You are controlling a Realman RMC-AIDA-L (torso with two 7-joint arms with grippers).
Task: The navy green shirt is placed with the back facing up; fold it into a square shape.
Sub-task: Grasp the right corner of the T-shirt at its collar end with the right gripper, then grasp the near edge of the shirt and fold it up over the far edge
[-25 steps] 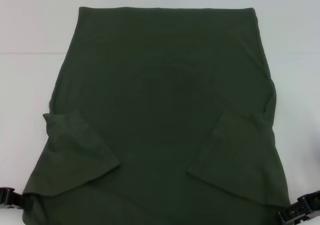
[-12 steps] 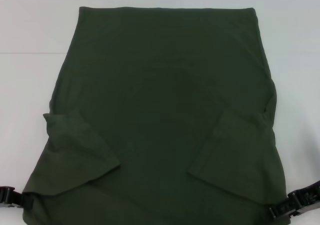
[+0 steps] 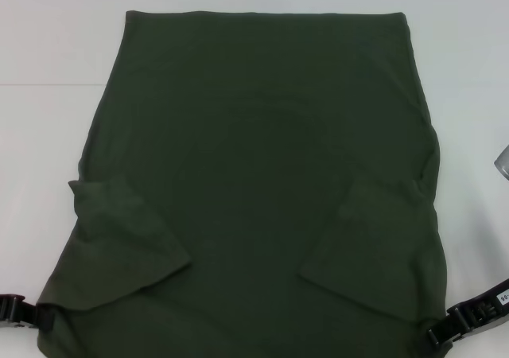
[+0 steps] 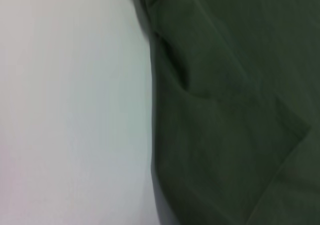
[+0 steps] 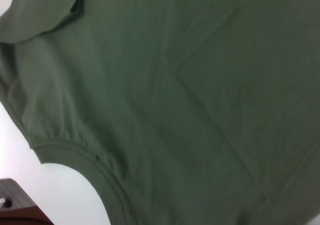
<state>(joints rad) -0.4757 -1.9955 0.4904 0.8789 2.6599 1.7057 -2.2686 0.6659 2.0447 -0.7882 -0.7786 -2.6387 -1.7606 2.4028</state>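
Note:
The navy green shirt (image 3: pixel 262 175) lies flat on the white table (image 3: pixel 48 135), plain side up, its hem at the far end. Both sleeves are folded inward: the left sleeve (image 3: pixel 127 231) and the right sleeve (image 3: pixel 374 239) lie as flaps on the body. My left gripper (image 3: pixel 20 310) sits at the shirt's near left corner, touching the cloth edge. At the near right corner my right gripper (image 3: pixel 469 326) sits low against the fabric. The left wrist view shows the shirt (image 4: pixel 235 110) beside bare table. The right wrist view shows the shirt (image 5: pixel 190 100) and its curved neckline (image 5: pixel 100 170).
A grey object (image 3: pixel 503 161) pokes in at the right edge of the head view. White table borders the shirt on both sides and beyond the hem. A grey-brown edge (image 5: pixel 15 207) shows in a corner of the right wrist view.
My right gripper has slid slightly inward toward the shirt's near right corner. A grey object has appeared at the right edge. The left gripper and shirt have barely moved.

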